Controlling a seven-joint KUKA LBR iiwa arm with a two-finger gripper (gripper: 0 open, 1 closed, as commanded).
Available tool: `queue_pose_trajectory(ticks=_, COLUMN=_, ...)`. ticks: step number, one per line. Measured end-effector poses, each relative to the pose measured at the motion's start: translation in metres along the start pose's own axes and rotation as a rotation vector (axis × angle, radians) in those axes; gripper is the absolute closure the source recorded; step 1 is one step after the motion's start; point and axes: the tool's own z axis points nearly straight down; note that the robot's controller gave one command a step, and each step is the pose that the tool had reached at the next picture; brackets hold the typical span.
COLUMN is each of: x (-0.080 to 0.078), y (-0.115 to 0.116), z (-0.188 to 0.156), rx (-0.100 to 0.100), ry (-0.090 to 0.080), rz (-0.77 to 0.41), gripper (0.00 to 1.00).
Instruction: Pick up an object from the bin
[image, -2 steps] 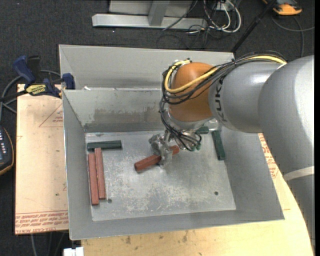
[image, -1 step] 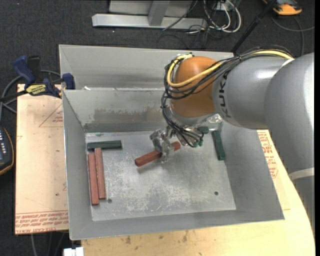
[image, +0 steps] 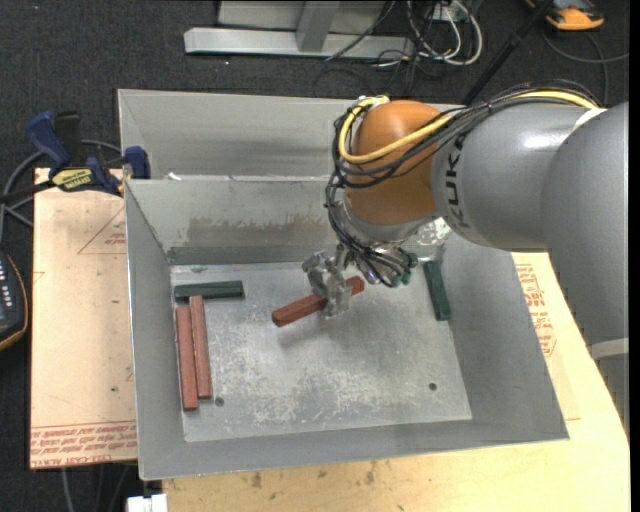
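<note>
reaches into the grey metal bin (image: 330, 400) from the right, with the orange wrist cover (image: 395, 165) above the far half of the floor and yellow and black cables (image: 352, 135) looped around it. below the cover, jaws clamped on a slanted red-brown bar (image: 295, 313), gripped past the middle of its length toward its right end, with one finger (image: 328, 290) crossing in front of it. sits near the middle of the bin floor, a little toward the far wall. slants with its left end pointing toward the near left corner and its right end tucked close under the wrist. cannot tell whether resting on the floor or raised off it.

along the left wall, an outer red-brown bar (image: 187, 360) and an inner red-brown bar (image: 203, 345), side by side and touching, both parallel to that wall. just past their far ends, a dark green bar (image: 208, 292) laid crosswise, parallel to the far wall and very near those ends. toward the right wall, a second dark green bar (image: 437, 292), running from near to far, with its far end hidden under the arm. both green bars and the pair on the left well apart from the clamped bar.
</note>
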Motion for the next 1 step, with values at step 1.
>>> queue_pose_trajectory(ticks=1, x=-0.0031, y=-0.0001, z=-0.0786, rx=0.002, ry=-0.006, rz=0.001, gripper=1.0)
